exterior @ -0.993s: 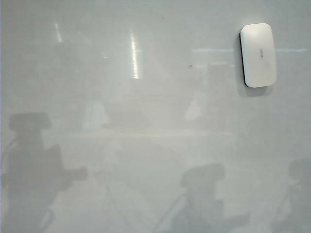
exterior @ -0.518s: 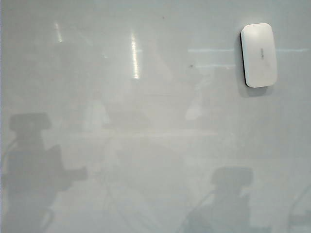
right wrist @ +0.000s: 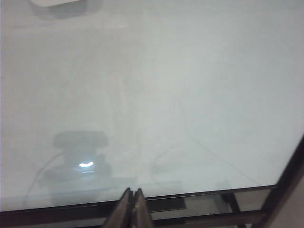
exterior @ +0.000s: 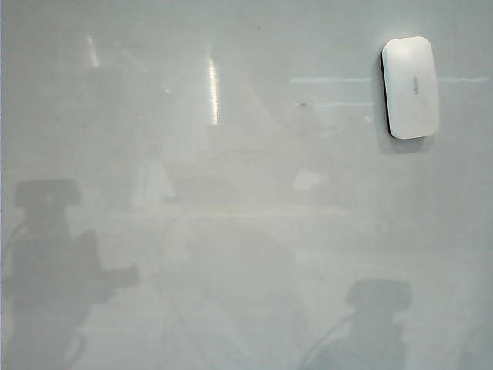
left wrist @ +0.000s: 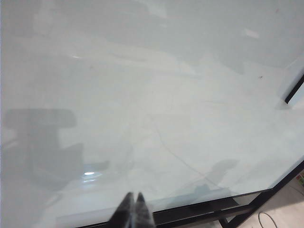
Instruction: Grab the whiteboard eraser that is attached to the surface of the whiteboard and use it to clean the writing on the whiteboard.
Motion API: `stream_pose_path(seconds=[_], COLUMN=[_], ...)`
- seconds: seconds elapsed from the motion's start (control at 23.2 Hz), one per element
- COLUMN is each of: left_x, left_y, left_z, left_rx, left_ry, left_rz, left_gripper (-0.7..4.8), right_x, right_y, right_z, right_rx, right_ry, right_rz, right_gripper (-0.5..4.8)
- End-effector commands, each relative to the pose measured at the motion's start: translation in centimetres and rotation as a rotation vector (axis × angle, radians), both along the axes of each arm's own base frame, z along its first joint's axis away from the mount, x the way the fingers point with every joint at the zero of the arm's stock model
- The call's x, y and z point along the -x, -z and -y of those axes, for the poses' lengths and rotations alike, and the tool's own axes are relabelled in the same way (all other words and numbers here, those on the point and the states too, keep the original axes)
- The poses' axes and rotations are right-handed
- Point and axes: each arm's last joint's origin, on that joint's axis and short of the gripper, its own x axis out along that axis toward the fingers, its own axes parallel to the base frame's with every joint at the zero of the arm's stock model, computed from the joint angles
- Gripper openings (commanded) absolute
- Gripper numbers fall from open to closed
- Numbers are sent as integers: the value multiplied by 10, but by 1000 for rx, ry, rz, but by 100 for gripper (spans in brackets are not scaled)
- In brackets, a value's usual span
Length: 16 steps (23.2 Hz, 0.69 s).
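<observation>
Both claws sit pulled back at the near edge of the whiteboard [exterior: 231, 231], and neither one appears in my exterior view. On the left wrist camera I read the left claw [left wrist: 132, 209] with its fingertips pressed together, holding nothing, poised over the near rim of the board. On the right wrist camera the right claw [right wrist: 132, 204] shows the same condition: tips closed tight against each other, empty, above the near rim.

From the exterior camera, the whiteboard eraser [exterior: 412, 86] lies flat on the board at the far right, long axis running near to far, well apart from both claws. Its edge also enters the right wrist picture [right wrist: 54, 2]. I see no blue writing on the glossy surface; only a tiny dark speck [exterior: 303, 104] to the left of the eraser, light streaks and grey shadows of the arms.
</observation>
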Motion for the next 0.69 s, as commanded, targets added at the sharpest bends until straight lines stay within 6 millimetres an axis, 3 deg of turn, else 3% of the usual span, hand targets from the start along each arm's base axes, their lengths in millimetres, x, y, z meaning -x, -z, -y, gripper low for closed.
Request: stream_pose_path(seconds=[0.04,0.69], left_x=[0,0], left_y=[-2,-2], left_z=[0,0], left_rx=[4,4], left_ry=[-2,-2], left_rz=[12,12], left_gripper=[-3,-3], right_x=[0,0], right_y=[1,1], right_z=[-2,-3], right_rx=[1,18], right_ry=[-68,-84], right_rz=[2,5], right_gripper=[4,4])
